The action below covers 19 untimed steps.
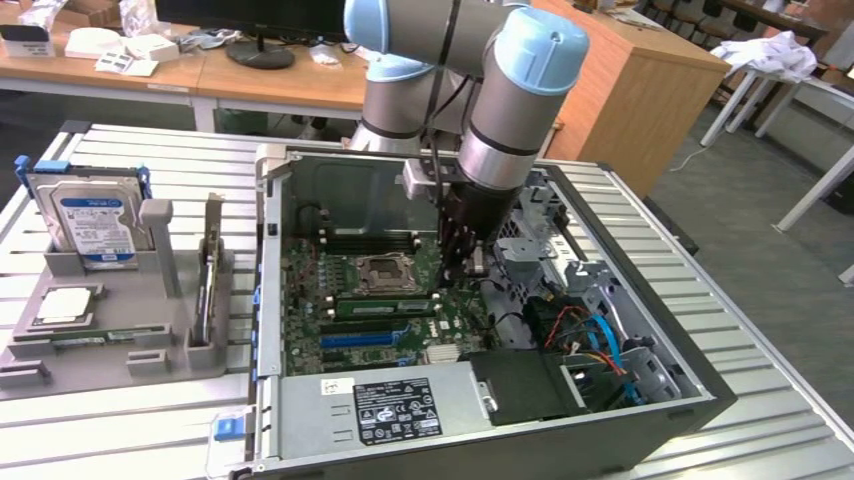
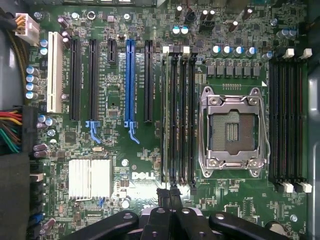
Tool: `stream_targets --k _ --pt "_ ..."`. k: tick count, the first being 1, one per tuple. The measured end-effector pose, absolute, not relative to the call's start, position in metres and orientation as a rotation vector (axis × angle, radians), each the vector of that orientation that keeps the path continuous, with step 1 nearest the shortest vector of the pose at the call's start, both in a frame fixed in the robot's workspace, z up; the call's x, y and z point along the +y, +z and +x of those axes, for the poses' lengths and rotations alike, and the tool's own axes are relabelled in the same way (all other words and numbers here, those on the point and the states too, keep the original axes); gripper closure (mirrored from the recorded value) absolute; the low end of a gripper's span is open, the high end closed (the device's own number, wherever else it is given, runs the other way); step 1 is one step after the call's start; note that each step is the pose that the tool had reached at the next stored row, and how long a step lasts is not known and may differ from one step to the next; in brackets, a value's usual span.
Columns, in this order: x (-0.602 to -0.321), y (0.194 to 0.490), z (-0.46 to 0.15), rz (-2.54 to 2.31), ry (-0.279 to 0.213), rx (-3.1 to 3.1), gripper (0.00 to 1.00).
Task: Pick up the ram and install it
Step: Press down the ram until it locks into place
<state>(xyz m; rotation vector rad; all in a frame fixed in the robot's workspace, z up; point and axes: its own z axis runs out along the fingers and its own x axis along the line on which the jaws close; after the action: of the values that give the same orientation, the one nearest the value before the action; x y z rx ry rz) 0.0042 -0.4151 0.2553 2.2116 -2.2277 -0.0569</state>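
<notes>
Above motherboard [image 2: 125,165]: gripper [image 2: 169,192] (closed)

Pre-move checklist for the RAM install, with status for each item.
1. Gripper shut, nothing seen between the fingertips: ok.
2. Gripper position: at one end of the memory slots beside the CPU socket: ok.
3. Ram in a slot: in the exterior view, a green stick stands in the bank next to the socket: ok.
4. Ram fully seated: cannot tell.
5. White slot latches locked: cannot tell.
6. Cables away from the slots, at the case edge: ok.
</notes>
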Motion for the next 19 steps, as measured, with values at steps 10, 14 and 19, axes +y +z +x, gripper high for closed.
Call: stream_targets --k 10,14,19 --pt "-0.415 0.255 -0.031 2.212 -0.057 -2.228 0.89" --pt "-0.415 0.255 -0.046 2.211 -0.057 -2.228 0.89" --pt "-0.415 0.254 -0.061 2.211 -0.057 -2.228 0.89"
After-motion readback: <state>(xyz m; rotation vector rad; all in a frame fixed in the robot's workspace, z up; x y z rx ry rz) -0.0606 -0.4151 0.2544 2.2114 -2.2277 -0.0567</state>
